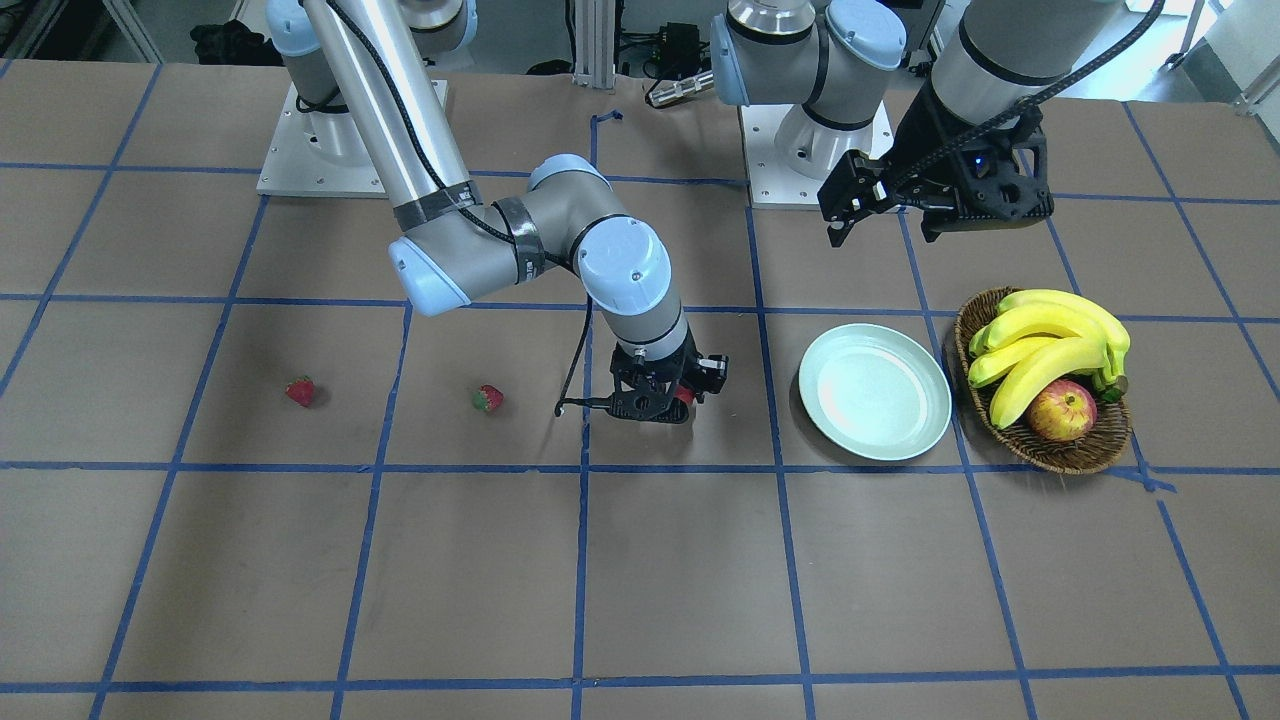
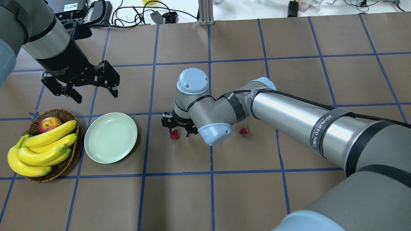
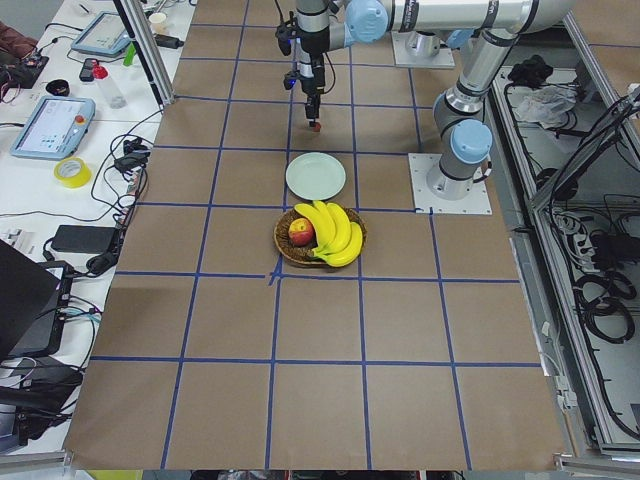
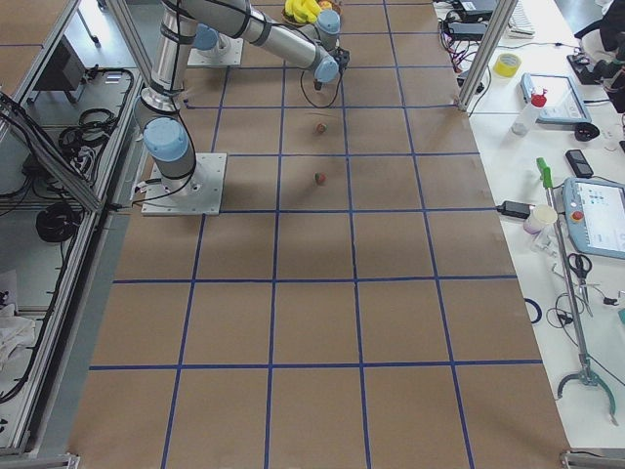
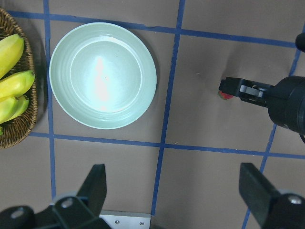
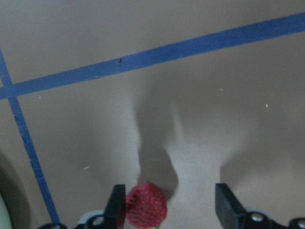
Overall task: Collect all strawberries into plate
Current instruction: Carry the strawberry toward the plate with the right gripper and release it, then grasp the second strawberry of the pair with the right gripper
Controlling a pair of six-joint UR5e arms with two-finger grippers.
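The pale green plate [image 1: 875, 392] lies empty on the table, also in the overhead view [image 2: 110, 137] and the left wrist view [image 5: 102, 75]. Two strawberries [image 1: 300, 390] [image 1: 487, 398] lie apart on the table. A third strawberry [image 6: 145, 205] sits between the open fingers of my right gripper [image 6: 171, 200], close against one finger [image 6: 119, 202]. That gripper [image 2: 179, 127] is low over the table, a short way from the plate, with the strawberry [image 2: 174, 134] at its tips. My left gripper [image 2: 93, 91] is open and empty, held high beyond the plate.
A brown wicker basket [image 1: 1045, 455] with bananas [image 1: 1040, 350] and a red-yellow apple [image 1: 1060, 410] stands right beside the plate. Blue tape lines grid the brown table. The right arm's wrist [image 2: 192, 81] hangs over the table's middle.
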